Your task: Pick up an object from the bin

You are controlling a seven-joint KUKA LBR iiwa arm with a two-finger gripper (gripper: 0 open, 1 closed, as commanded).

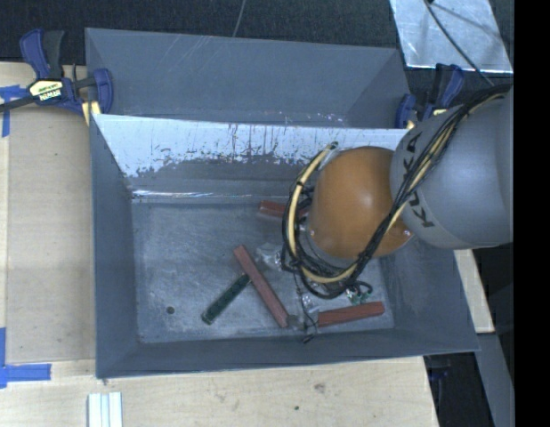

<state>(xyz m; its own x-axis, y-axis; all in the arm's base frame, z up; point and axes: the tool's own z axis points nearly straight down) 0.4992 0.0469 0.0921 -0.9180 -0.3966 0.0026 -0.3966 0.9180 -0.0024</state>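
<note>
**Claw low in the bin's near right corner, between two sticks**

The arm (457,181) reaches into the grey bin (115,265) from the right. Its orange cover (355,203) hangs over the right half of the floor, with yellow and black cables (299,207) looped down its left side. Below the cover the claw (305,317) is down close to the floor, near the front wall and right of the middle. The wrist and cables hide much of it, so I cannot tell how far open it is, nor whether it has hold of anything.

Two things lie right at the claw. A red stick (353,312) lies flat and almost level across the view, its left end at the claw and its right end pointing to the right wall. A longer brown stick (260,283) lies on a slant, from the middle of the floor down to the right, its near end just beside the claw. Whether either one touches the claw cannot be made out.

Left of the brown stick, near it but slanted the other way, lies a dark rod (225,298). A small dark speck (171,310) sits well apart on the left of the floor. By the back wall a short red piece (271,209) shows at the left edge of the cables, partly hidden behind them.
</note>
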